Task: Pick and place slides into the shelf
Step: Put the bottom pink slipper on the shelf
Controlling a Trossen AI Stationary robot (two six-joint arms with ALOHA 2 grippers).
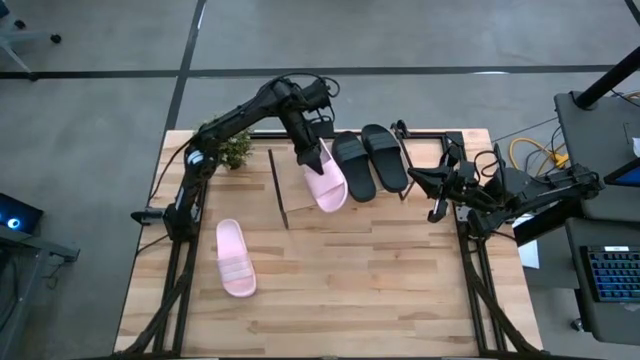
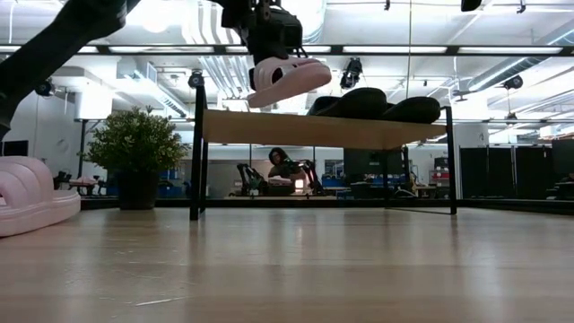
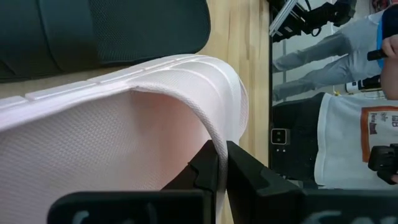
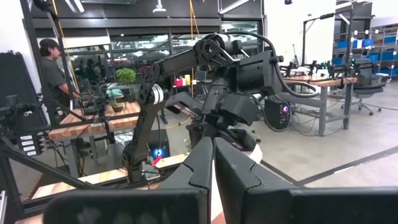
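High view: left gripper (image 1: pixel 306 152) pinches the strap of a pale pink slide (image 1: pixel 325 180) over the shelf (image 1: pixel 300 195), a slanted light wood board on a thin black rod frame. Two black slides (image 1: pixel 371 160) lie side by side on the shelf, just right of it. 2nd pink slide (image 1: pixel 236 257) lies flat on the planked wood table (image 1: pixel 330 290), w/ ribbed strap. Small leafy plant (image 1: pixel 230 146) at the back left corner. Right gripper (image 1: pixel 412 180) waits at the shelf's right end, fingers together, holding nothing.

Low view: pink slide hangs tilted above the board; black pair forms dark rounded humps on it.

Left wrist view: fingers (image 3: pixel 205 168) clamp the thin strap edge; woven-looking lining, ridged rim.

Right wrist view: dark fingers (image 4: pixel 199 165) pressed together.
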